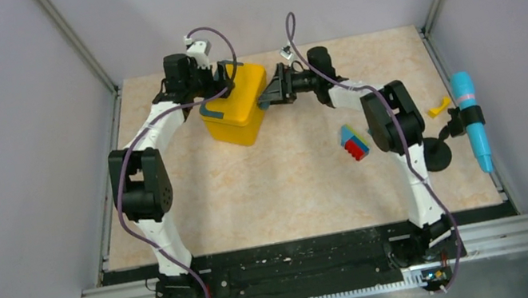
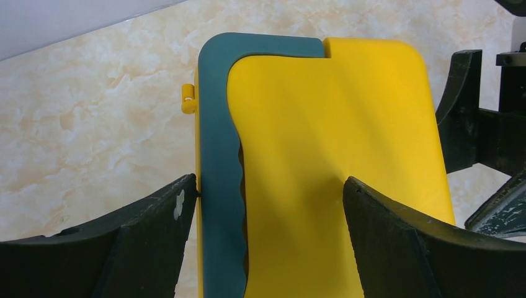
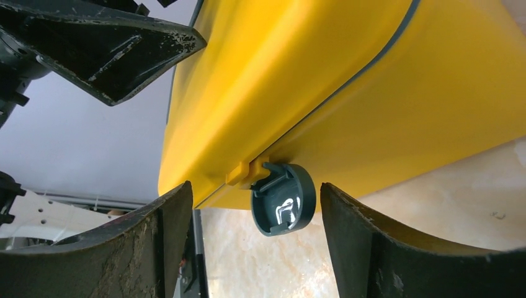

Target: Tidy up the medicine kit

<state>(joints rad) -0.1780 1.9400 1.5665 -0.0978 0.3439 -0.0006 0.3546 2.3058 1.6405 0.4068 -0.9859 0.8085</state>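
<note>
The yellow medicine kit [image 1: 237,106] stands shut at the back middle of the table, its dark teal handle [image 2: 217,143] along one edge of the lid [image 2: 335,143]. My left gripper [image 2: 270,183] hovers over the lid with its jaws wide. One finger [image 2: 155,223] touches the kit's edge beside the handle, the other lies over the yellow top. My right gripper [image 3: 255,186] is at the kit's side [image 3: 347,81], open. The round teal latch [image 3: 283,208] hangs between its fingers with a gap on both sides. From above, the right gripper [image 1: 270,95] meets the kit's right face.
A small stack of coloured blocks [image 1: 354,142] lies to the right of the kit near the right arm. Further right are a small yellow piece [image 1: 440,106] and a cyan cylinder [image 1: 472,122] clamped on a black stand [image 1: 437,154] at the table's right edge.
</note>
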